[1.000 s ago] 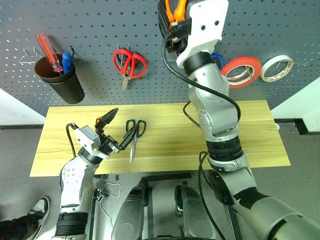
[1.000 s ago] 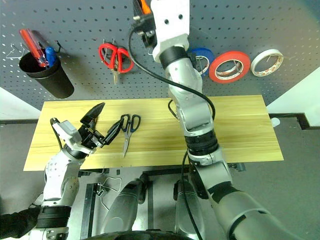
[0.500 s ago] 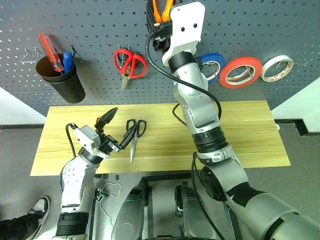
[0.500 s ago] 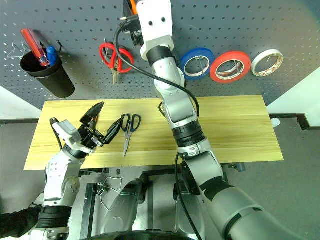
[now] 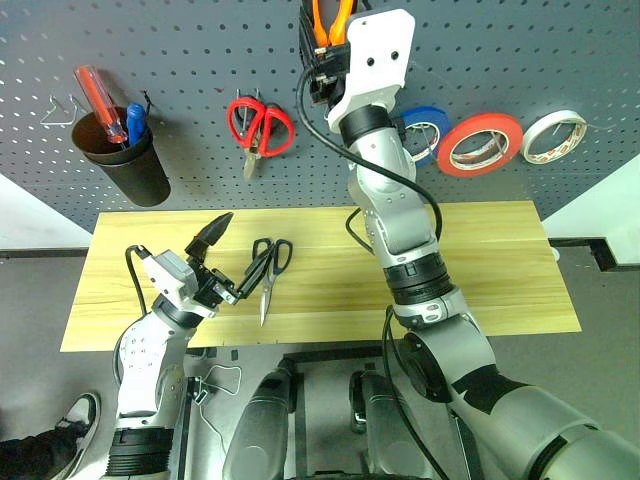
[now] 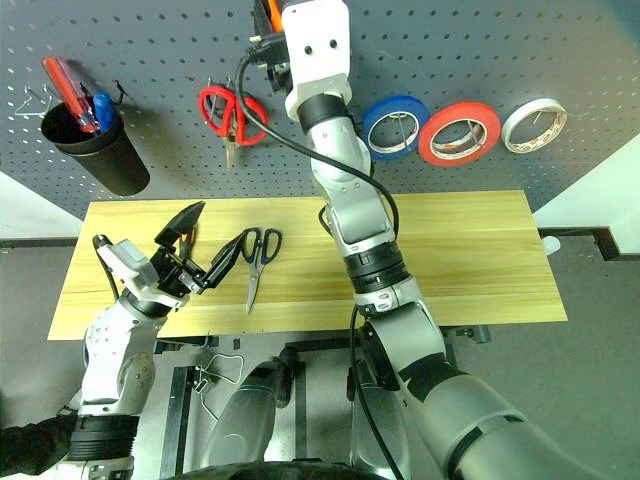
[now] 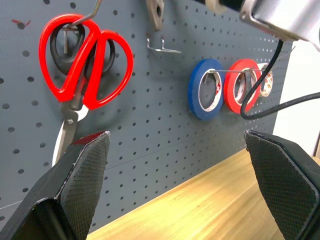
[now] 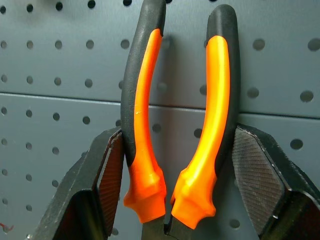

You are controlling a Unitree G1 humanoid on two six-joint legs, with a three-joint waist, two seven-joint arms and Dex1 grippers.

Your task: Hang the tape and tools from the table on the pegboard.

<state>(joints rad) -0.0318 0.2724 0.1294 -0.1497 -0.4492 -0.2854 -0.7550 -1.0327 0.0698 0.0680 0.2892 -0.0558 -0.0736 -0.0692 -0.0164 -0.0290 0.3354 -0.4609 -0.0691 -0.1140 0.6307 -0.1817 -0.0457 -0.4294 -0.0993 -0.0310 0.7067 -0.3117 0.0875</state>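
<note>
- Two grippers are in use. The right gripper (image 8: 180, 165) is raised against the pegboard (image 5: 560, 60) near its top edge, above and beside the red scissors (image 5: 258, 126).
- The right gripper's two fingers (image 8: 107, 175) press on the outer sides of the pliers (image 8: 175, 125), which are held handles-up, the orange-and-black grips close to the panel face. The jaws stand partly closed, clamped on the handles.
- The left gripper (image 5: 232, 262) hovers over the left part of the table (image 5: 500, 270), jaws spread wide and holding nothing. Its fingertips (image 5: 212, 236) point toward the pegboard.
- The dark scissors (image 5: 268, 272) lie flat on the table just beside the left gripper, handle loops toward the pegboard, blades toward the front edge.
- On the pegboard, right of the raised arm, three rolls hang in a row: a blue roll (image 5: 428, 130), a red-rimmed roll (image 5: 483, 143) and a white roll (image 5: 553, 136).
- A black cup (image 5: 125, 165) hangs at the left of the pegboard, holding a red screwdriver (image 5: 97, 102) and a blue-handled item (image 5: 134, 122).
</note>
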